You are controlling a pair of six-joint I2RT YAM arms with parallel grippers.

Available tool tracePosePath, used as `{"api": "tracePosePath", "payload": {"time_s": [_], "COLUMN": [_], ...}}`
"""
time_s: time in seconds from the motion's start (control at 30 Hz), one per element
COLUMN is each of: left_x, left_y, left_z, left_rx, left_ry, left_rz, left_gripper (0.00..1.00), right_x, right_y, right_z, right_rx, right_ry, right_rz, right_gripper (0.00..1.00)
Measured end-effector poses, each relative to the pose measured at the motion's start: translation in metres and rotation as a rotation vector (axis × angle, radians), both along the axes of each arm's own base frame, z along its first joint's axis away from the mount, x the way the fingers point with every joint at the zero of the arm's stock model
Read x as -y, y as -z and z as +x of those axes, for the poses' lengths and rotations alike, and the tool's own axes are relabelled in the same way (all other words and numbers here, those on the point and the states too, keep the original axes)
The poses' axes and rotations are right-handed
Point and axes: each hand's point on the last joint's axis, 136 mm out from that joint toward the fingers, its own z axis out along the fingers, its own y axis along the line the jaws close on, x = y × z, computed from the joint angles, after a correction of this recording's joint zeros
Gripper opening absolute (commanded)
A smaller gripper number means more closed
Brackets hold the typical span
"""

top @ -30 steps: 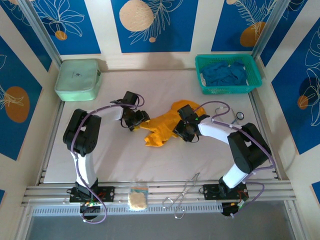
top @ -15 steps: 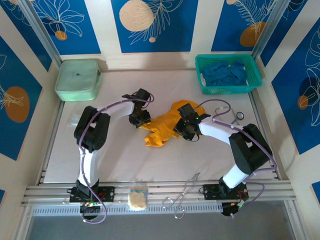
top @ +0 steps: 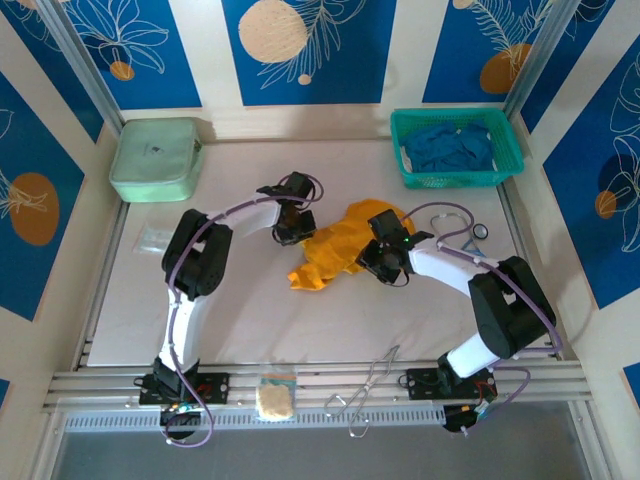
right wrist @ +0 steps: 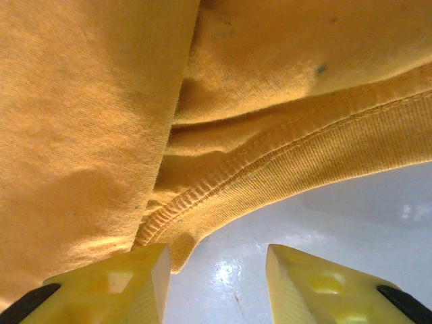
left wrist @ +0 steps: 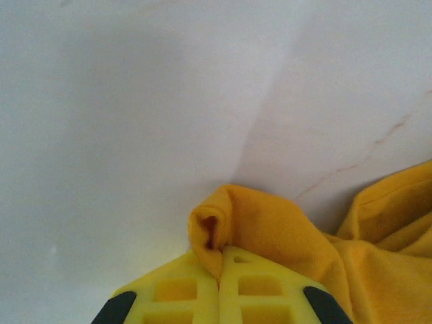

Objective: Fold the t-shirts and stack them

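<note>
While the teal mesh basket (top: 456, 181) sits at the table's (top: 240, 320) far right corner holding crumpled deep blue t-shirts (top: 447, 146), the mint-green pouch (top: 157, 158) lies closed at the far left corner. There is a small dark mark on its lid, unreadable. The mustard-orange t-shirt (top: 335, 250) is bunched mid-table between the arms.

The left gripper (top: 293, 228) is at the shirt's far-left edge. The left wrist view gives the detail: yellow fingers (left wrist: 182, 290) pressed together, pinching a small fold of the mustard cloth, bare white table beyond.

The right gripper (top: 383, 262) is on the shirt's right side. The right wrist view shows jaws moderately apart, the stitched hem (right wrist: 270, 158) just above one finger and glossy table in the gap, nothing clamped.

The top view adds metal tongs (top: 370, 390) and a tan sponge-like block (top: 275, 398) at the near edge.
</note>
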Motion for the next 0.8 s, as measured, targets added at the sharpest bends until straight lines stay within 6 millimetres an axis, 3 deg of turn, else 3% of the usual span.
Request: {"api": "tracePosePath", "payload": {"time_s": [0.07, 0.13, 0.27, 0.43, 0.6, 0.67, 0.8], "left_x": [0.03, 0.055, 0.079, 0.086, 0.086, 0.086, 0.08], "left_y": [-0.013, -0.031, -0.064, -0.096, -0.108, -0.113, -0.136], "left_z": [0.018, 0.025, 0.027, 0.027, 0.026, 0.025, 0.018], "left_rx": [0.111, 0.194, 0.293, 0.357, 0.374, 0.383, 0.409], "left_ry": [0.055, 0.113, 0.178, 0.205, 0.213, 0.224, 0.256], "left_rz": [-0.078, -0.133, -0.198, -0.249, -0.268, -0.268, -0.257], "left_gripper": [0.0, 0.0, 0.0, 0.0, 0.0, 0.0, 0.0], "right_x": [-0.004, -0.008, -0.017, -0.023, -0.017, -0.015, -0.016], "right_y": [0.001, 0.005, 0.015, 0.019, 0.022, 0.022, 0.012], "right_z": [0.001, 0.002, 0.008, 0.016, 0.014, 0.014, 0.014], "right_rx": [-0.002, -0.013, -0.041, -0.07, -0.101, -0.107, -0.064], "right_ry": [-0.007, -0.012, -0.018, -0.008, 0.009, 0.009, -0.046], "right_rz": [0.015, 0.028, 0.04, 0.036, 0.021, 0.018, 0.002], "right_gripper": [0.42, 0.41, 0.4, 0.37, 0.24, 0.27, 0.42]}}
